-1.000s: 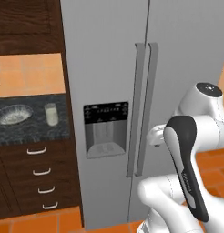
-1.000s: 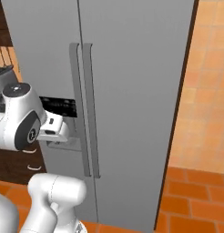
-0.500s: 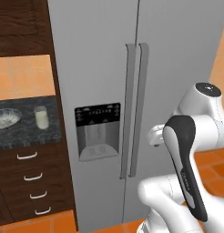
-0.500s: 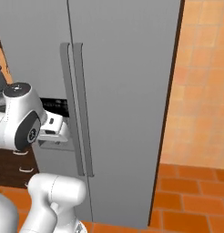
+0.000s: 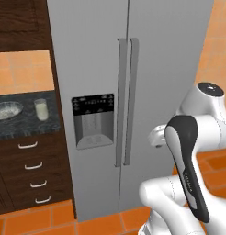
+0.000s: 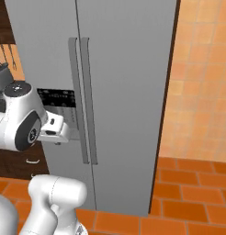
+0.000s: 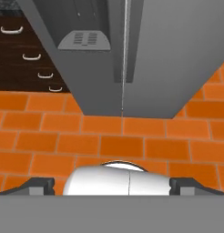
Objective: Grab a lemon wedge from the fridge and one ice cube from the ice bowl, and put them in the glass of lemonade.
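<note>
**Fridge handles stand upright, ahead of and above the downward-looking claw**

The fridge is shut, so the lemon wedge, presumably inside, is hidden. Its two long handles run vertically, side by side at the door seam. In the hand view, the claw looks down at the orange tile floor before the fridge's foot, its tips spread wide and empty. The handles lie forward and higher. The glass of lemonade and the ice bowl sit on the dark surface, left of the fridge.
</note>
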Tool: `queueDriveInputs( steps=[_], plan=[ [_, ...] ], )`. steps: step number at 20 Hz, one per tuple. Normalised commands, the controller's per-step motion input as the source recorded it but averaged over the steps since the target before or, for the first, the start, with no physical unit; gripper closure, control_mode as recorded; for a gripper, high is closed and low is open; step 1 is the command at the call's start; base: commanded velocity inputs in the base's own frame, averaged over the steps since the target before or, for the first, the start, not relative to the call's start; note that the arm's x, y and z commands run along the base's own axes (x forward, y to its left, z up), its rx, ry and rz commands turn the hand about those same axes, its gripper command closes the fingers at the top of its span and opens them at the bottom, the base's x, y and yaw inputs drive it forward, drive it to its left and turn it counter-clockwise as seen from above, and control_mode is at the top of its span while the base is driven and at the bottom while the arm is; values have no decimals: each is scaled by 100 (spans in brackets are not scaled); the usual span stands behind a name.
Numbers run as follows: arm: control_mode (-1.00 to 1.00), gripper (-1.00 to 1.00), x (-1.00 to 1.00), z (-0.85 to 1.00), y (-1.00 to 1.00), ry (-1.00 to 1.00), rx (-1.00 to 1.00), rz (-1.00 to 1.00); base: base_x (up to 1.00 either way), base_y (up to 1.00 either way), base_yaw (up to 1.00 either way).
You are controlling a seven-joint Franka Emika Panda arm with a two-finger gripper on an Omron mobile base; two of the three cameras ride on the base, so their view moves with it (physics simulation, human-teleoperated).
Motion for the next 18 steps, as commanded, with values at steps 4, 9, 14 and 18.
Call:
queueDriveInputs(
  steps=[4, 9, 14, 18],
  plan=[
    [100, -100, 0, 0, 0, 0, 0, 0, -3, -3, 0],
    [100, -100, 0, 0, 0, 0, 0, 0, 0, -1, 0],
    [-100, -100, 0, 0, 0, 0, 0, 0, 0, 0, 0],
    [-100, -100, 0, 0, 2, -1, 0, -4, 0, 0, 0]
  ],
)
